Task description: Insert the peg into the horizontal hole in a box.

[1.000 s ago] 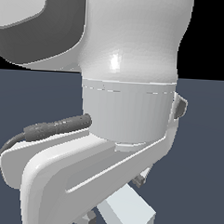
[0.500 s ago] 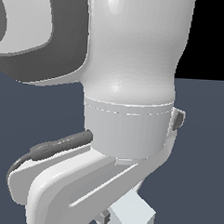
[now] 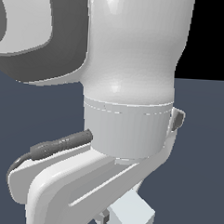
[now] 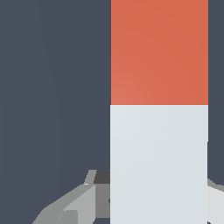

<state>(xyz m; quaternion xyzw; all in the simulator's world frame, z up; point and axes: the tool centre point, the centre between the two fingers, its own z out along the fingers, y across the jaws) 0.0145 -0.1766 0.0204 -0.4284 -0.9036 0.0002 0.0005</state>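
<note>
In the wrist view the peg (image 4: 159, 109) fills the middle, its red-orange end (image 4: 159, 52) away from my gripper and its white part (image 4: 159, 162) running between the fingers. My gripper (image 4: 159, 205) straddles the white part. One grey finger (image 4: 83, 201) meets one side of the peg and the other finger (image 4: 215, 194) meets the opposite side, with no gap showing. The box and its hole are out of view in both views.
In the exterior view my own arm (image 3: 129, 87) blocks almost everything; only part of the hand (image 3: 129, 217) and the white end of the peg show at the lower edge, over a dark grey floor (image 3: 199, 160). The same dark floor (image 4: 52, 87) lies beside the peg in the wrist view.
The arm sank lower between one second and half a second ago. Since then it has hardly moved.
</note>
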